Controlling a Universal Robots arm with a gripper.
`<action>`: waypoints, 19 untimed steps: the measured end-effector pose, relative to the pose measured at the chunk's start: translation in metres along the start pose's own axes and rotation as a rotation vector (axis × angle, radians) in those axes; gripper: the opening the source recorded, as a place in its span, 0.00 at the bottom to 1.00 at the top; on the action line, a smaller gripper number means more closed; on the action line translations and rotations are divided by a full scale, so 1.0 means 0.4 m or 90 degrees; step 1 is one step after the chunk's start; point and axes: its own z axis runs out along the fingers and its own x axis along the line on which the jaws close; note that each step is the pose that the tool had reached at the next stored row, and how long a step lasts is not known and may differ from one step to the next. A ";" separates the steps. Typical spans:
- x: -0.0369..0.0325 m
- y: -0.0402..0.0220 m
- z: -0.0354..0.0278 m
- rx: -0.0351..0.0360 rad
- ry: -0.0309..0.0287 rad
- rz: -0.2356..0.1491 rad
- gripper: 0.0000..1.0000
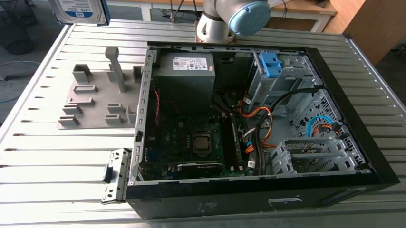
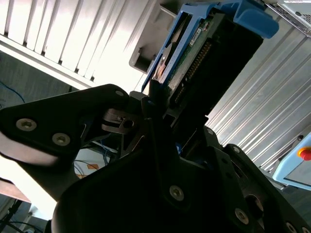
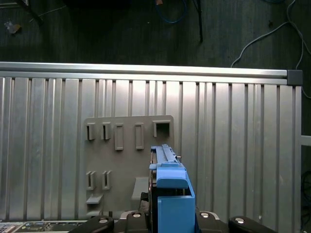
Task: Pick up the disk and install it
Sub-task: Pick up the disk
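Exterior view: the disk [image 1: 79, 10] is high above the table [image 1: 38, 156], well apart from the open computer case [image 1: 254, 199]. Second wrist view: the end effector [image 2: 163, 99] is clamped on it. First wrist view: it hangs over the grey holder plate [image 3: 126, 162]. Your pick-up is done; installation remains.

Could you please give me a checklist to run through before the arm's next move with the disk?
1. Jaws of the gripper closed on the silver metal disk in a blue plastic bracket: ok.
2. Disk raised clear of the grey slotted holder plate: ok.
3. Side panel off the black computer case: ok.
4. Bay path free of the orange and black cables: cannot tell.
5. Disk sitting square in the jaws: cannot tell.
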 end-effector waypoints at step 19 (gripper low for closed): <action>0.013 -0.003 0.000 0.0000 0.0000 0.000 0.36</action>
